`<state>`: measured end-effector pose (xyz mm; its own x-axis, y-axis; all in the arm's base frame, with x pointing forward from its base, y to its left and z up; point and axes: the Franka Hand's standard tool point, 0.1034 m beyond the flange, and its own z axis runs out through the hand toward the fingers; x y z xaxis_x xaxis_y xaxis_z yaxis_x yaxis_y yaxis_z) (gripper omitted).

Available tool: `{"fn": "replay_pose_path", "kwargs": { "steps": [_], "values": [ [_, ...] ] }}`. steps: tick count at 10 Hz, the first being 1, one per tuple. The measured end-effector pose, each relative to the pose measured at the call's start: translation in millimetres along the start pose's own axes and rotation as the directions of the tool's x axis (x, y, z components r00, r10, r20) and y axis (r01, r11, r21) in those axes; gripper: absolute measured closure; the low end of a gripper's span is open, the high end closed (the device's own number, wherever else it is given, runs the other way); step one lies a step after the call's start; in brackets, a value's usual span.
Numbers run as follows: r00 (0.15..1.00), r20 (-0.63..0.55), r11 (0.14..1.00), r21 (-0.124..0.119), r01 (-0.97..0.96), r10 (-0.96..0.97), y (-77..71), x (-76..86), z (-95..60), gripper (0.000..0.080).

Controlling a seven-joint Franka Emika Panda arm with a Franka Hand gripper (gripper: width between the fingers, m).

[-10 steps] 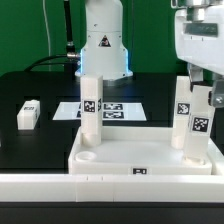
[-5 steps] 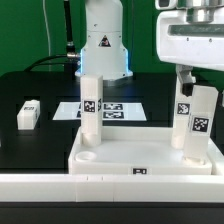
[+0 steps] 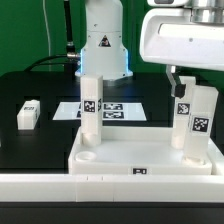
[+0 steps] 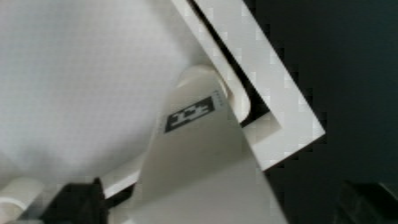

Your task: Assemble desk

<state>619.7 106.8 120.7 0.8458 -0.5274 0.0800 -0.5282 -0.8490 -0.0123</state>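
Note:
The white desk top [image 3: 125, 153] lies at the front with three tagged legs standing in it: one [image 3: 91, 108] at the back corner on the exterior view's left, two [image 3: 196, 125] on the right. My gripper [image 3: 188, 84] hangs over a right leg's top, with one dark finger [image 3: 175, 82] beside it and the other hidden. In the wrist view that leg [image 4: 199, 150] runs between my fingers [image 4: 75, 202] with a strip of the top showing beside it, so the jaws stand open around it. The fourth leg [image 3: 28, 114] lies loose at the left.
The marker board [image 3: 118, 108] lies on the black table behind the desk top. The robot base [image 3: 105, 45] stands at the back. A long white border wall [image 3: 60, 187] runs along the front edge.
My hand has turned in place and now shows its broad side. The right legs have stayed upright in their corners. Nothing else has moved.

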Motion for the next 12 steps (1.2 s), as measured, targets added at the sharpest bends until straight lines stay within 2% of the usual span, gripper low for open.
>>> {"fn": "replay_pose_path", "kwargs": {
  "steps": [5,6,9,12],
  "values": [
    [0.945,-0.002,0.945,-0.006,0.327,-0.327,1.7,1.3,0.5,0.0151],
    [0.943,-0.002,0.943,-0.006,0.334,-0.334,2.5,2.2,0.5,0.0151],
    [0.943,-0.003,0.943,-0.006,0.332,-0.332,2.4,2.2,0.4,0.0511],
    [0.955,-0.002,0.955,-0.005,0.296,-0.296,2.4,2.2,0.4,0.0511]
  ]
}}
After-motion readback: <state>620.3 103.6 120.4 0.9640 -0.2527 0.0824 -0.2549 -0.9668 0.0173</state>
